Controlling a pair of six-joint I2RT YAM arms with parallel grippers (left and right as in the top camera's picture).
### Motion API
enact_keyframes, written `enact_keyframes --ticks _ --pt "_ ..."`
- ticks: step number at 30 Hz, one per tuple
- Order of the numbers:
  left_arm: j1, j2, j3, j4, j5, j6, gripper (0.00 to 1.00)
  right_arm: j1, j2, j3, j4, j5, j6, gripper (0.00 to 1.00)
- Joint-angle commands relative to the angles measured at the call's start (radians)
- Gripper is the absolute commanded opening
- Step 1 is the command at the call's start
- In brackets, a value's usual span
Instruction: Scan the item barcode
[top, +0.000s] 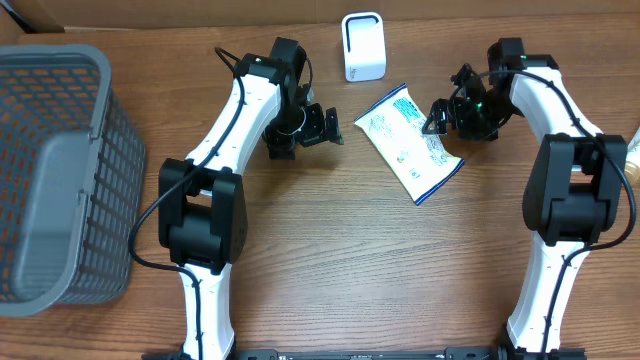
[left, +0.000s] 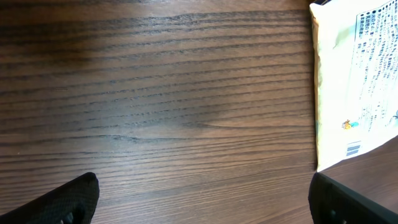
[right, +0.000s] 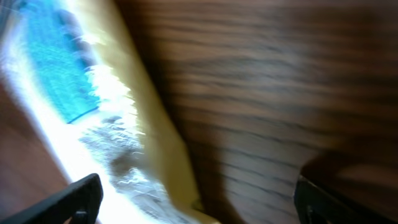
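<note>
The wooden table (top: 330, 260) takes up most of the view, with a grey mesh basket (top: 112, 170) filling its left side. The two white arms reach away from the near edge, the left arm (top: 235, 120) and the right arm (top: 560, 110), and both bend in towards the far middle.

Between them lies the packet (top: 408, 140), a white and blue pouch. It is flat on the wood with its printed side up, set at a slant, just near and to the right of the small white scanner (top: 362, 45) that stands by the far edge.

The left gripper (top: 325, 125) sits just left of the packet. Its fingers are spread wide with only bare wood between them. The right gripper (top: 440, 112) is at the packet's far right edge. Its wrist view is blurred, but its fingers are plainly apart and I see nothing pinched in them.

A small barred mark (left: 352, 149) near the packet's edge may be the barcode, though it is too small to be sure.

To my eye the packet has yet to be picked up. The grip should go on an edge well away from that mark, so no finger covers it. The pouch should be held taut rather than crumpled, then tilted so the mark squarely faces the scanner's window.
</note>
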Motion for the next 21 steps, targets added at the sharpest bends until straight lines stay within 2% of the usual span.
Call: enact_keyframes --ticks 1,7,10,12,13,14,21 --pt "-0.002 -0.016 0.012 0.004 0.015 0.008 1.0 0.029 0.008 -0.048 0.019 -0.15 -0.077 0.95" --pt "-0.004 -0.016 0.012 -0.001 0.018 0.012 1.0 0.082 0.008 -0.137 0.09 -0.149 -0.038 0.8" --pt "-0.01 -0.016 0.012 0.0 0.018 0.012 0.96 0.111 0.008 -0.16 0.108 -0.147 -0.031 0.55" --pt "-0.013 -0.016 0.012 0.0 0.018 0.012 0.89 0.119 0.008 -0.16 0.119 -0.116 0.032 0.2" --pt "-0.015 -0.015 0.012 0.0 0.018 0.012 0.88 0.121 0.008 -0.159 0.124 -0.103 0.064 0.06" --pt "-0.018 -0.015 0.012 0.001 0.018 0.012 0.87 0.122 0.008 -0.157 0.127 -0.095 0.093 0.04" --pt "-0.042 -0.015 0.012 0.005 0.016 0.012 0.82 0.107 -0.006 -0.103 0.072 -0.115 0.173 0.04"
